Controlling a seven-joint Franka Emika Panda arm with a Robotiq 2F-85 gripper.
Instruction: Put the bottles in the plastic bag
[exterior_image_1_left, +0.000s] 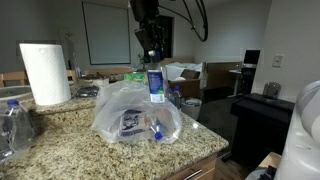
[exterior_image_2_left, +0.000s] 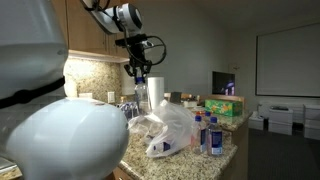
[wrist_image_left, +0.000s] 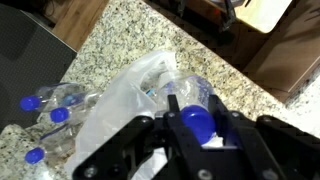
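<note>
So the end effector (exterior_image_1_left: 151, 62) is clamped tight on a bottle (exterior_image_1_left: 155, 86), top center of frame, hanging right over the plastic bag (exterior_image_1_left: 118, 108) that sits mid-counter (exterior_image_1_left: 70, 145). More bottles (wrist_image_left: 52, 108) lie at the wrist view's left edge, beside the bag. Paper towel roll (exterior_image_1_left: 45, 72) is upper left.

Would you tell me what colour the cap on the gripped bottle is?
Blue; the bottle's cap shows best in the wrist view.

Crinkly translucent plastic bag (wrist_image_left: 120, 100), clear bottles (wrist_image_left: 62, 97), glossy speckled stone counter (wrist_image_left: 120, 40)
</note>
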